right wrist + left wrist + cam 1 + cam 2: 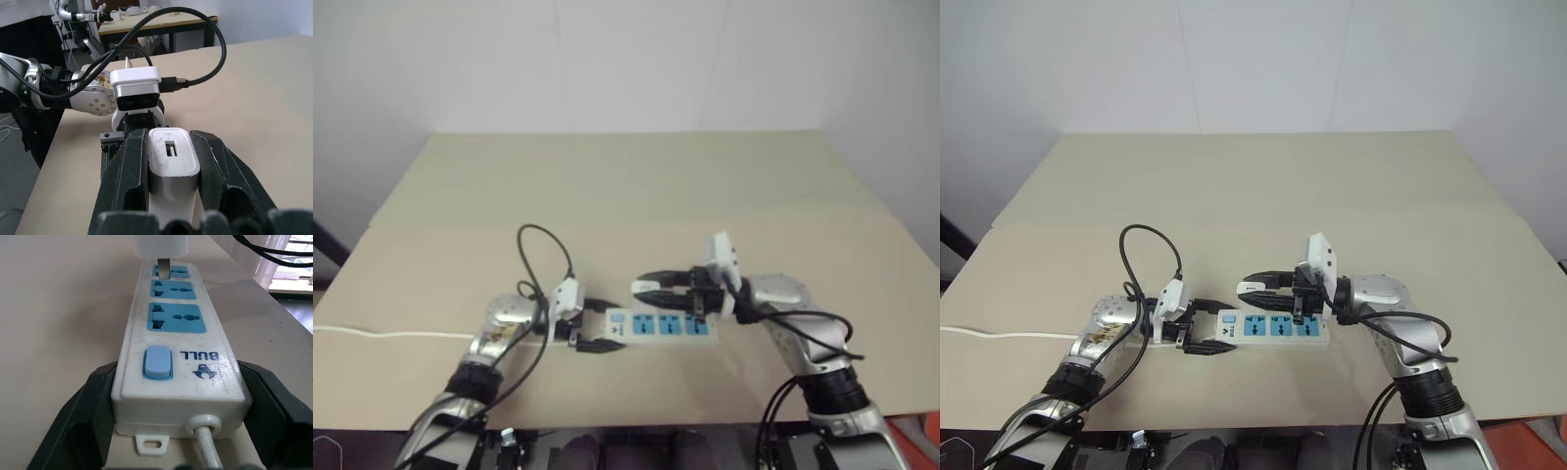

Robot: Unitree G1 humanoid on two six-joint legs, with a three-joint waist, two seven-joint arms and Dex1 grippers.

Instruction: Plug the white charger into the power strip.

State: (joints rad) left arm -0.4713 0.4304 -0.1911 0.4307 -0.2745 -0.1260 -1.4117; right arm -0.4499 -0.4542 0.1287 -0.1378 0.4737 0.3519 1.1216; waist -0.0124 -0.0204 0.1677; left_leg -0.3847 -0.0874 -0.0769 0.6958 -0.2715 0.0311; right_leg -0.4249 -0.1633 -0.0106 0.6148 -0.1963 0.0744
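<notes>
Writing: "BULL" printed beside the blue end switch [157, 363] of the long white plastic power strip [178, 377].
Left gripper [176, 426]: pinching the strip's cord end.
Right gripper [171, 166]: pinching the small white boxy charger [172, 159], prongs in the air above the strip.
Around: beige table [636, 186].

Head stereo pair: mounted high, facing forward and down over the table [636, 186]; both eyes share the power strip [1273, 327] near 6 o'clock, seen from a middle distance. Left wrist camera: very close, low, looking along the strip from its switch end toward the white charger [160, 245] at 12 o'clock. Right wrist camera: close behind the charger, facing the left gripper [132, 142] opposite.
</notes>
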